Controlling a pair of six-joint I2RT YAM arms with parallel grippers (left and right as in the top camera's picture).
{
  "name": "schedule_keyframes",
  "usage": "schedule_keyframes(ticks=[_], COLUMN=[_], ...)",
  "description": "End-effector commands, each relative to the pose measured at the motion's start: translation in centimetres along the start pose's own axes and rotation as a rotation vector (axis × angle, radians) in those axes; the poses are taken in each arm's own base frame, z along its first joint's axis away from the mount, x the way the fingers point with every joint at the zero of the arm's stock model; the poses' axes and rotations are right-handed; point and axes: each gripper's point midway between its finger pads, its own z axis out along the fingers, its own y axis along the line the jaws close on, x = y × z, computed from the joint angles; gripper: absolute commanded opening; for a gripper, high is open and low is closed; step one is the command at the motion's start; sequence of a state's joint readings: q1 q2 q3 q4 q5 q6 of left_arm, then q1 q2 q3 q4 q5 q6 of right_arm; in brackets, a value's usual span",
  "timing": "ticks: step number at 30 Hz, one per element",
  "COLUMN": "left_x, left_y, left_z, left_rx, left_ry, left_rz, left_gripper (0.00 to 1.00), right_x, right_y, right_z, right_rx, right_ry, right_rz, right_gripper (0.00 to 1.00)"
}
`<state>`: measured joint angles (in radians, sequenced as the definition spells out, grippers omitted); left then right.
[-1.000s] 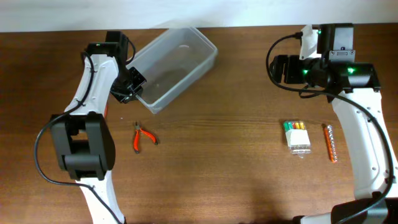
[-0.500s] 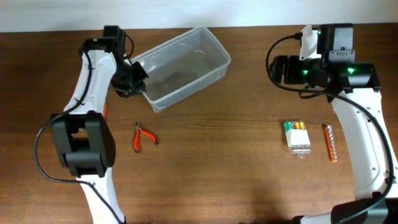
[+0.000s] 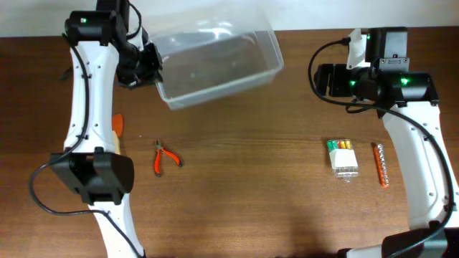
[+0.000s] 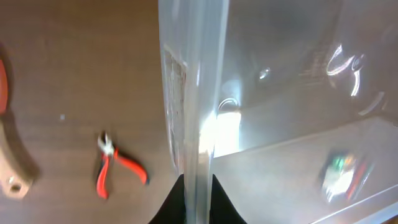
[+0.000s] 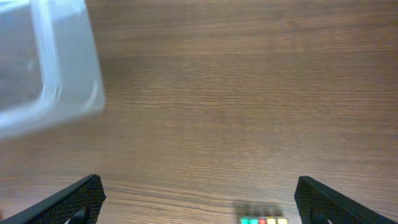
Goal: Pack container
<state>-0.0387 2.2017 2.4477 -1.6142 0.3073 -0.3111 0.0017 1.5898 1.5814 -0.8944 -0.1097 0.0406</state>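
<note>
Dark brown wood-grain table; the clear, smooth plastic rectangular container with rounded corners is toward its far left, thin rim pinched tight by the left gripper; the right gripper has its textured black fingers wide apart above bare wood; small orange-handled pliers lie nearer.

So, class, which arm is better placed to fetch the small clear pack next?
Right. The right fingers are open, empty, and nearer the pack; the left fingers clamp the container rim.

Robot lab bench, wooden table, white wall, pliers
</note>
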Motion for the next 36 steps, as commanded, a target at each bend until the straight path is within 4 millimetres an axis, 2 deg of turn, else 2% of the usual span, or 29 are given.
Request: schedule_keyframes(ticks=[1, 2, 7, 10, 12, 14, 17, 20, 22, 25, 31, 35, 36], left_x=[2.0, 2.3, 3.8, 3.9, 3.8, 3.8, 3.6, 3.2, 2.9, 2.5, 2.3, 2.4, 2.4], left_y=[-1.5, -1.5, -4.1, -4.3, -4.2, -4.5, -4.5, -4.1, -3.9, -3.7, -4.0, -4.0, -3.9], left_z=[-0.5, -0.3, 0.3, 0.7, 0.8, 0.9, 0.9, 0.9, 0.8, 0.9, 1.8, 2.7, 3.1], left_rx=[0.004, -0.016, -0.012, -0.081, -0.125, -0.133, -0.132, -0.133, -0.132, -0.130, -0.110, -0.096, -0.098], left_ry=[0.045, 0.052, 0.071, 0.057, 0.040, 0.031, 0.024, 0.019, 0.012, 0.002, 0.008, 0.025, 0.030], left_rz=[0.130, 0.148, 0.275, 0.318, 0.339, 0.351, 0.350, 0.339, 0.333, 0.328, 0.328, 0.325, 0.324], left_gripper=[0.02, 0.02, 0.02, 0.02, 0.02, 0.02, 0.02, 0.02, 0.02, 0.02, 0.02, 0.02, 0.02], right_x=[-0.7, -0.7, 0.0, 1.0, 1.5, 1.8, 2.2, 2.5, 2.8, 3.1, 3.2, 3.1, 3.2], right_y=[-1.2, -1.3, -1.3, -1.4, -1.4, -1.4, -1.4, -1.4, -1.3, -1.0, 0.8, 2.0, 2.3], right_z=[-0.5, -0.5, -0.5, -0.5, -0.6, -0.6, -0.6, -0.6, -0.7, -0.7, -0.5, -0.3, -0.2], right_rx=[0.082, 0.087, 0.089, 0.090, 0.091, 0.091, 0.091, 0.091, 0.087, 0.069, 0.035, 0.017, 0.013], right_ry=[-0.021, -0.021, 0.009, 0.049, 0.070, 0.084, 0.097, 0.112, 0.125, 0.136, 0.139, 0.134, 0.136], right_rz=[-0.016, -0.017, -0.044, -0.042, -0.040, -0.039, -0.039, -0.037, -0.036, -0.035, -0.068, -0.094, -0.099], right_gripper=[0.99, 0.99, 0.99, 1.00, 0.95, 0.86, 0.66, 0.37, 0.27, 0.19, 0.19, 0.25, 0.31])
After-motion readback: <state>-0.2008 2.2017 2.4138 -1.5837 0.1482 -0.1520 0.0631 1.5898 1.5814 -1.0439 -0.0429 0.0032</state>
